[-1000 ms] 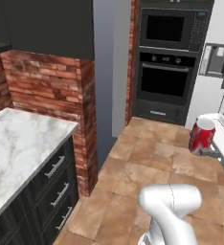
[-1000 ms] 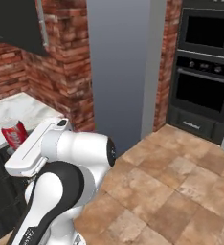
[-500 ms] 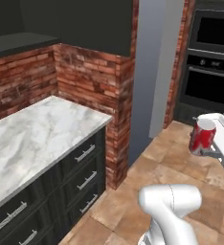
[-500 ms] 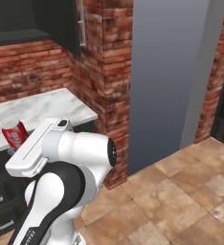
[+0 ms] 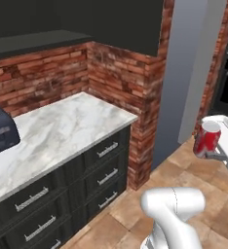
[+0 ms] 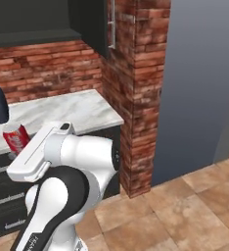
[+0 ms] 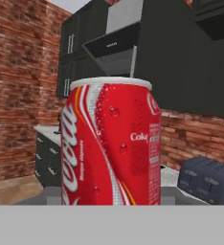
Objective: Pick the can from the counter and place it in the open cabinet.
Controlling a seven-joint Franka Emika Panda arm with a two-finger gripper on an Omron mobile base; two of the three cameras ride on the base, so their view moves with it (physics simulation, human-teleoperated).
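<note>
1. The small red soda can with a silver top and white lettering is up off the white marble counter with grey veins, carried upright in the air over the terracotta tile floor, well to the right of the counter's end.
2. The two-finger gripper is closed on the can; in the left base view a white finger sits against the can's right side and a grey piece runs under its base.
3. From the right base view the same can peeks out behind the white arm's upper link, its top rim level.
4. In the hand view the can stands very close to the camera, its silver rim at the top and the curling white script running up its left side.
5. The dark charcoal wall cabinet hangs above the counter, its dark shelf edge showing over the red brick backsplash, and a long grey bar handle runs down the door edge next to the brick pillar.
6. A dark grey toaster sits on the counter at its left end, well apart from the can.
7. Below the slab are dark drawer fronts with short silver handles.
8. A plain grey wall panel stands right of the brick pillar.
</note>
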